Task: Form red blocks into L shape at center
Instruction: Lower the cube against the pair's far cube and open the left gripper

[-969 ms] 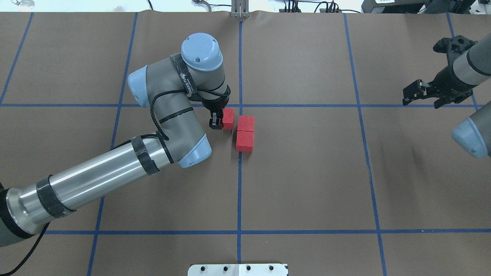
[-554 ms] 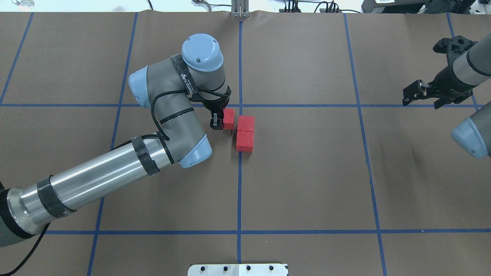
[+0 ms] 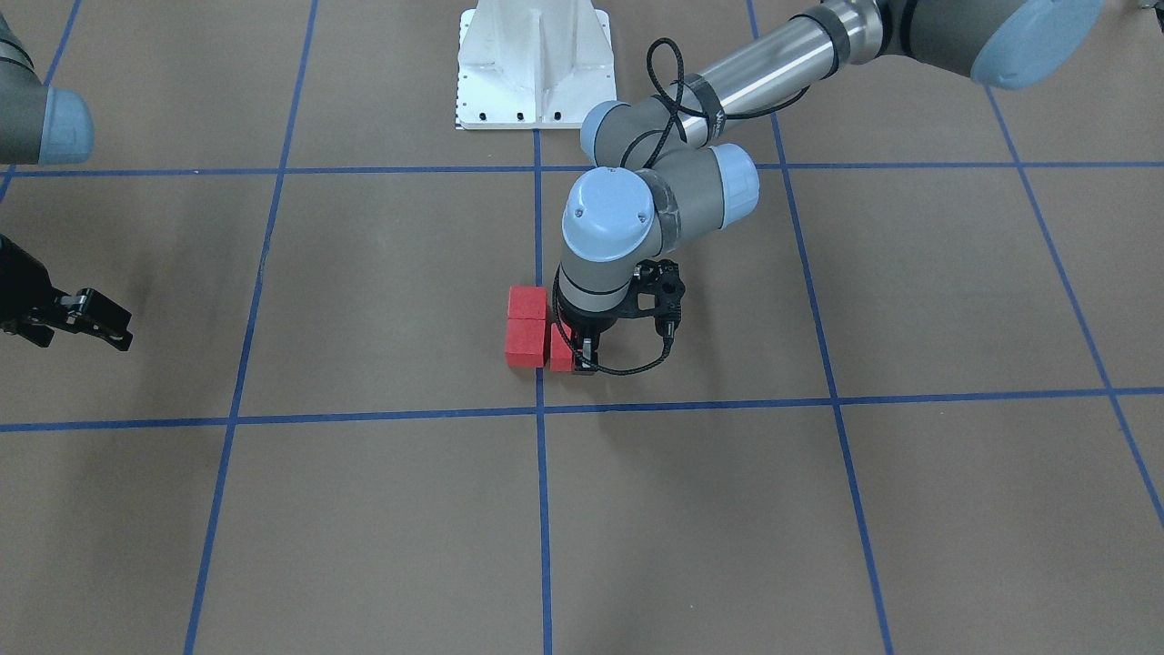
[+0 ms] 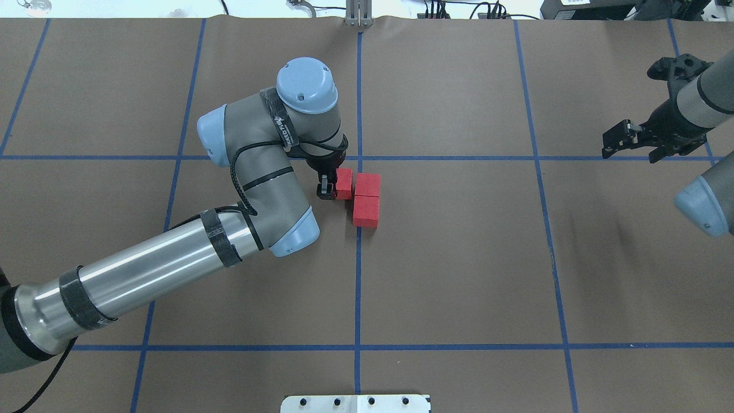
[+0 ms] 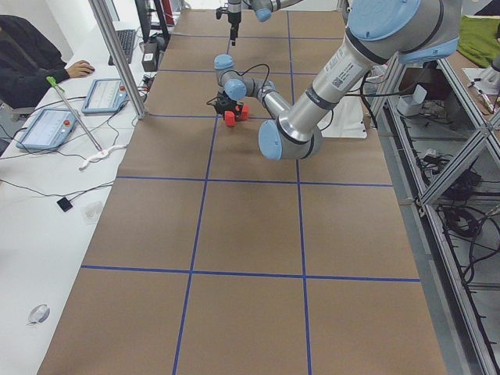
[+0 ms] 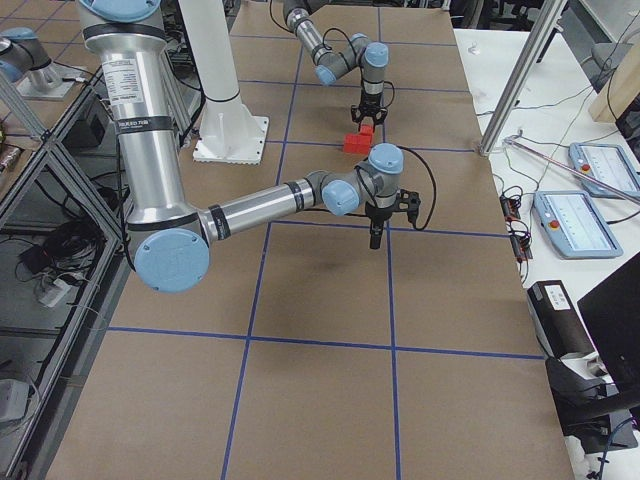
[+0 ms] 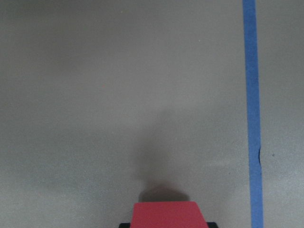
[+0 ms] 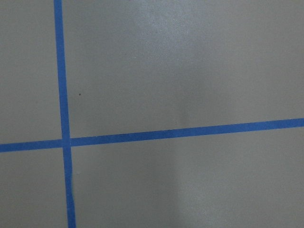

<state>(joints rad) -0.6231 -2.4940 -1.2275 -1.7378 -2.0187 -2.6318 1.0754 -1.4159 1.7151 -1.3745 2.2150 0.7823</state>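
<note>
Three red blocks (image 4: 366,211) gather at the centre of the brown bench (image 4: 459,275), where the middle blue tape line (image 4: 358,287) runs away from the robot. Seen from over the robot's shoulders, two of them lie touching, one behind the other, with their left edges on that line. The third block (image 4: 344,183) is clamped in the left gripper (image 4: 335,186). It sits just left of the far block of the pair (image 4: 367,184) and level with it, and only a thin gap shows between them from overhead. Whether it rests on the bench or hangs just above it cannot be told. The left arm (image 4: 172,258) reaches in from the near left, bent sharply at the wrist, and its wrist camera catches the red block at the bottom of its view. Well apart at the far right, the right gripper (image 4: 629,148) hovers empty between crossings of tape lines, its fingers spread.
</note>
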